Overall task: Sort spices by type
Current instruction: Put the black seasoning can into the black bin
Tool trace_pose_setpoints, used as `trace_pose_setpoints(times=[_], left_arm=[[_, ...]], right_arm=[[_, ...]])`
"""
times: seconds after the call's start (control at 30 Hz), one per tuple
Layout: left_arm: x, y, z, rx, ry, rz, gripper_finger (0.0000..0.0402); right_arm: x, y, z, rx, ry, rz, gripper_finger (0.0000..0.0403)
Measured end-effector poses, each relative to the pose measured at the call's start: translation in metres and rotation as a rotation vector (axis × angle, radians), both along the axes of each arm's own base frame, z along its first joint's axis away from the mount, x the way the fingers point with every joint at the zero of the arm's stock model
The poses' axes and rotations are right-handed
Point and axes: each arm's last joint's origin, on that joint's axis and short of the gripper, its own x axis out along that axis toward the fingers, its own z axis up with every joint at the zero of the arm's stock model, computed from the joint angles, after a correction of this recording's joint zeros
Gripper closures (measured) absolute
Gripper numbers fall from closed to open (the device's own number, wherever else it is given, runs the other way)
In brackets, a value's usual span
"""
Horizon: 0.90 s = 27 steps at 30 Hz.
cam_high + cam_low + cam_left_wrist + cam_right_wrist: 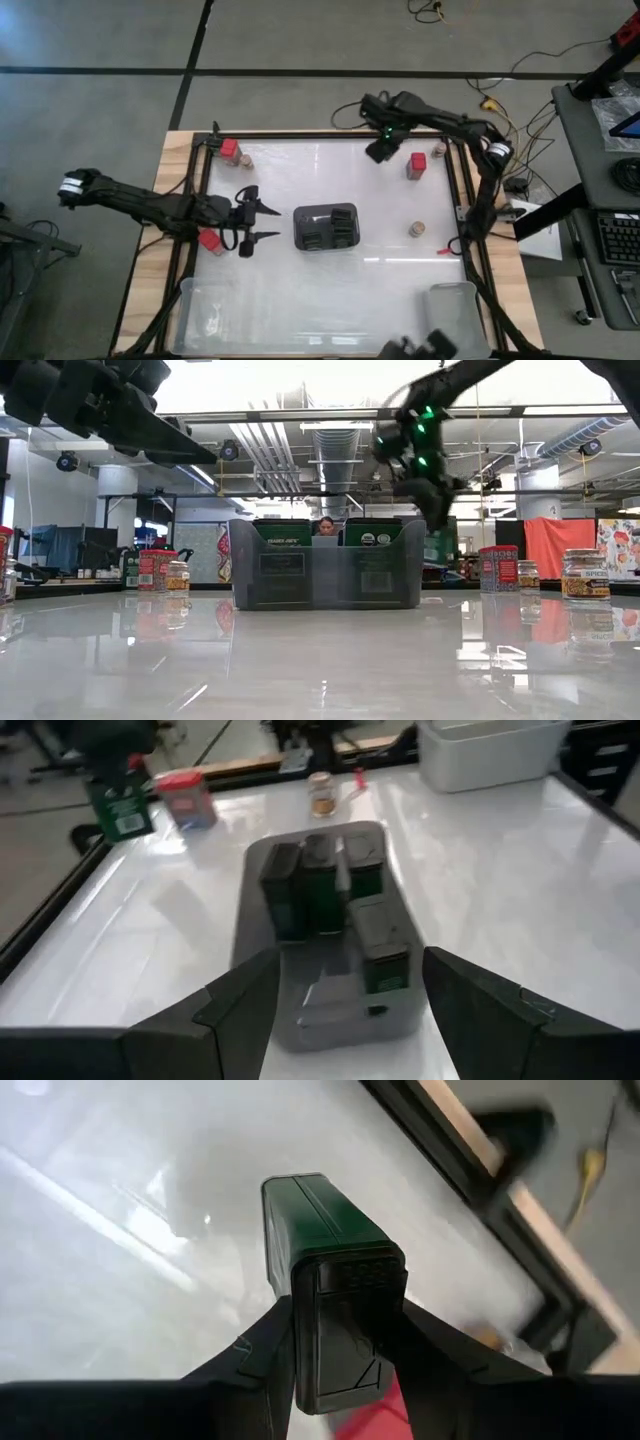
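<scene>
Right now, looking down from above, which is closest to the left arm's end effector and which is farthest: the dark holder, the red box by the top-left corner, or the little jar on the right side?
From the left end effector:
1. Dark holder, just ahead of it, mid-table.
2. Red box, near the far left corner.
3. Little jar, over on the right side.

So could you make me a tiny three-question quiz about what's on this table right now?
1. True or false: the right gripper holds a dark green tin.
2. How many red boxes stand on the table?
3. The left gripper is: A) open beside the grey holder, B) shut on a jar.

Key: 1 true. 2 three. 3 A.
</scene>
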Motion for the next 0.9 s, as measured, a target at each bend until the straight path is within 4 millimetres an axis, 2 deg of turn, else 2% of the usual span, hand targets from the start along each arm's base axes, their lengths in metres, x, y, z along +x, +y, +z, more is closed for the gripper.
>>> trace_pose_setpoints(times=[0.1,0.27,0.53,0.73,0.9], left_arm=[[-0.003,0.001,0.0,-0.018,0.009,0.02,0.0171],[-0.005,0.001,0.004,-0.038,-0.016,0.025,0.0171],[-0.004,0.001,0.003,-0.076,-0.016,0.039,0.0171],[-0.003,0.001,0.004,-0.076,-0.026,0.039,0.0171],[-0.002,0.001,0.006,-0.068,-0.051,0.041,0.0171]], right_arm=[[0.025,0.025,0.01,-0.04,-0.053,0.123,0.0272],[0.06,0.058,0.015,-0.119,-0.159,0.358,0.0272],[0.093,0.098,-0.001,-0.071,-0.212,0.599,0.0273],[0.113,0.118,-0.019,-0.043,-0.239,0.749,0.0273],[0.123,0.116,-0.033,-0.034,-0.257,0.786,0.0265]])
